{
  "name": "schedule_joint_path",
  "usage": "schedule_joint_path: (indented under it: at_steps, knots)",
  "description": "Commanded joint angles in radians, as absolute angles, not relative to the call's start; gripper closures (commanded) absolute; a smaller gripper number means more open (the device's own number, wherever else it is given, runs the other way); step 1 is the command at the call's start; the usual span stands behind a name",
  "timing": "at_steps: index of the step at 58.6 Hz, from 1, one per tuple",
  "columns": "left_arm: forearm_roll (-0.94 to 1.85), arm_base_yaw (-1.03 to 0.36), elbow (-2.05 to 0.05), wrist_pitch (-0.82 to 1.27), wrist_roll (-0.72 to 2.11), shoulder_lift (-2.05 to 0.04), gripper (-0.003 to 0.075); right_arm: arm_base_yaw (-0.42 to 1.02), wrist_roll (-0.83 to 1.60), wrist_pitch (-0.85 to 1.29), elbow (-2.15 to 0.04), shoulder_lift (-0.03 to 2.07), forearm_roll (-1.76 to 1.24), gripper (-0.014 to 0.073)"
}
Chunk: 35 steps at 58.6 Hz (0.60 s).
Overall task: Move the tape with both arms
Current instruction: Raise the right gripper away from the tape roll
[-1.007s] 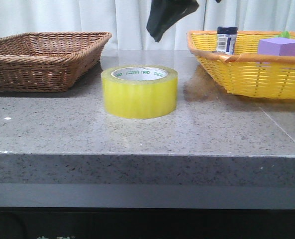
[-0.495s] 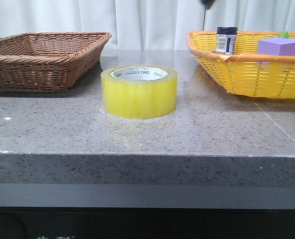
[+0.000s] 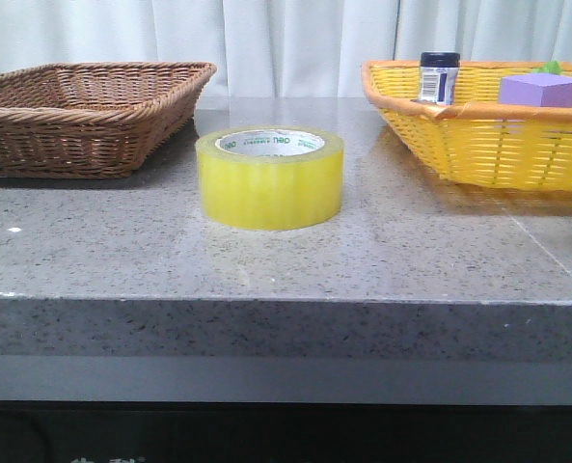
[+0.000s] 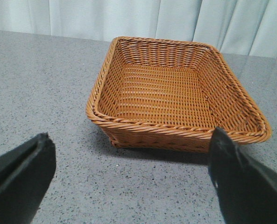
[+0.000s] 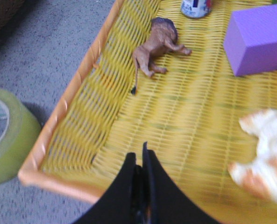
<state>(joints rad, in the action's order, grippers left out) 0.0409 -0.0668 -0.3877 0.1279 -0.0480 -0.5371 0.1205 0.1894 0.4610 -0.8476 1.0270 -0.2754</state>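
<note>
The wide yellow translucent tape roll [image 3: 270, 178] stands on the grey stone table [image 3: 266, 260], apart from both baskets. Left gripper [image 4: 129, 177] spread wide, empty; right gripper [image 5: 140, 179] fingers pressed together, empty.

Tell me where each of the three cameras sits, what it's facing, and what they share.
Front view: low at the table's edge, facing the tape between the brown basket and yellow basket; no robot parts show.
Left wrist view: above the table, facing the brown basket; left tool open.
Right wrist view: over the yellow basket, seeing the toy lion and purple block; right tool shut.
Shared: front and right wrist show the tape.
</note>
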Motion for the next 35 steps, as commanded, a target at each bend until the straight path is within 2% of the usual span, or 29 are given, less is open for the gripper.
schedule_joint_path:
  at_steps: [1,18,29,35]
  knots:
    - [0.05,-0.066,-0.429,0.04,-0.052,-0.544,0.0068,0.114,0.196,0.34,-0.766,0.894,-0.289,0.0663]
    - [0.05,-0.066,-0.429,0.04,-0.052,-0.544,0.0068,0.114,0.196,0.233,-0.479,0.514,-0.289,0.0663]
    - [0.05,-0.07,-0.44,0.057,-0.052,-0.544,0.0069,0.114,0.196,0.202,-0.425,0.427,-0.288,0.0663]
    - [0.046,-0.108,-0.51,0.18,-0.022,-0.573,0.0068,0.114,0.196,0.188,-0.425,0.427,-0.288,0.0663]
